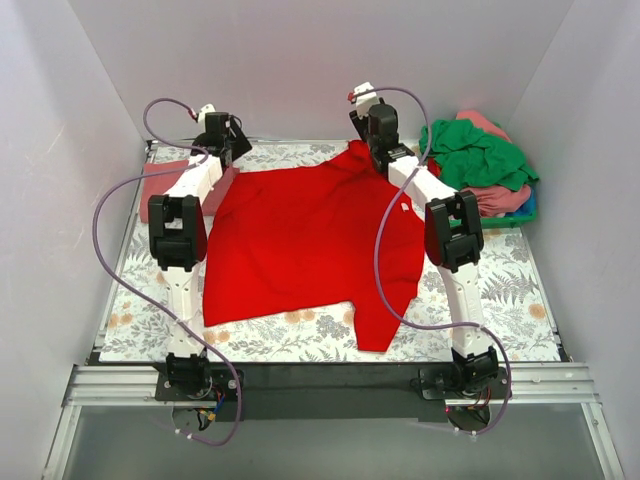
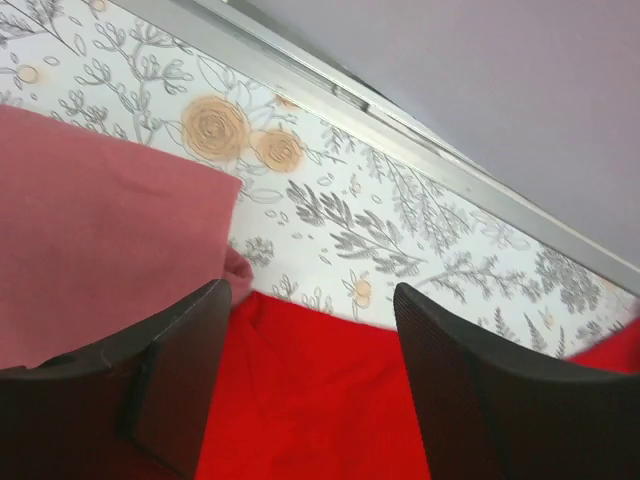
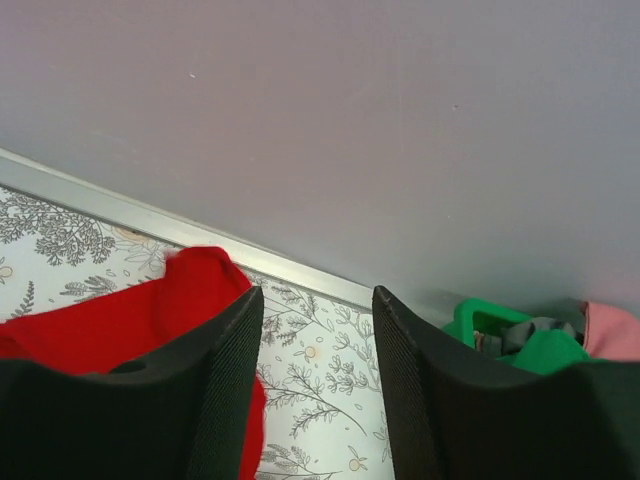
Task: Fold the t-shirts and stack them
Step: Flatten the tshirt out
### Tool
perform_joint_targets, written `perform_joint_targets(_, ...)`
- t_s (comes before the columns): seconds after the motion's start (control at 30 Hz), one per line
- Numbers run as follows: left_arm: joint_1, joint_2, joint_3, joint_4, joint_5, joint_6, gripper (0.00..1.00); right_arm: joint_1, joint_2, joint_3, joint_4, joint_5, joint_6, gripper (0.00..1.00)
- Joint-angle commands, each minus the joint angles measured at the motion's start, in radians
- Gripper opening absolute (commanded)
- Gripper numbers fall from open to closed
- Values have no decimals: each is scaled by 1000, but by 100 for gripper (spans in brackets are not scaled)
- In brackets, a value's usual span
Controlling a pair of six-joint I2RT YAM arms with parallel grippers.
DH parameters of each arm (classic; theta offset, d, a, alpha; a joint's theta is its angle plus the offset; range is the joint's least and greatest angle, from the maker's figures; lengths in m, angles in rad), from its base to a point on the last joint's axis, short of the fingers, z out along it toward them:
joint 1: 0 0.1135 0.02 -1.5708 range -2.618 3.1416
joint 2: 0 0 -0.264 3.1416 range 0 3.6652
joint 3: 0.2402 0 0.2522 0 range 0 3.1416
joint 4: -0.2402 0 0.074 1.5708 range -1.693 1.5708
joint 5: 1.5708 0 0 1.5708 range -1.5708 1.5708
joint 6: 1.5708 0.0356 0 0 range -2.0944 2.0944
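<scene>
A bright red t-shirt [image 1: 300,240] lies spread on the floral tablecloth [image 1: 500,300] in the middle. A folded salmon-pink t-shirt [image 1: 160,185] lies at the far left; it also shows in the left wrist view [image 2: 90,230]. My left gripper [image 1: 232,148] is open over the red shirt's far left corner [image 2: 310,390], right beside the pink shirt. My right gripper [image 1: 382,150] is open at the red shirt's far right corner [image 3: 130,315], its jaws over bare tablecloth, holding nothing.
A pile of unfolded shirts stands at the far right: green [image 1: 480,155] on top, pink [image 1: 500,198] and blue [image 1: 527,210] beneath. Grey walls close in the far and side edges. A metal rail [image 2: 420,150] runs along the table's far edge.
</scene>
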Motion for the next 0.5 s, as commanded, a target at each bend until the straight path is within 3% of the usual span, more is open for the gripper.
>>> perform_joint_targets(0.0, 15, 18, 138, -242, -82, 0, 66, -3, -65, -34, 117, 77, 6, 55)
perform_joint_targets(0.13, 19, -160, -25, -184, 1, 75, 66, -20, -164, -148, 48, -22, 2, 61)
perform_joint_targets(0.2, 19, -239, -114, -158, 142, 120, 66, -34, -249, -182, -50, -189, 2, 62)
perform_joint_targets(0.23, 19, -276, -198, -155, 211, 134, 66, -41, -278, -192, -194, -284, -17, 62)
perform_joint_targets(0.27, 19, -352, -249, -161, 286, 157, 66, -49, -343, -231, -267, -501, -40, 64)
perform_joint_targets(0.3, 19, -389, -295, -168, 320, 155, 66, -67, -383, -264, -316, -608, -93, 64)
perform_joint_targets(0.37, 19, -509, -454, -170, 377, 152, 66, -83, -484, -361, -488, -822, -173, 79)
perform_joint_targets(0.47, 6, -656, -640, -194, 495, 151, 66, -86, -613, -509, -704, -1067, -318, 83)
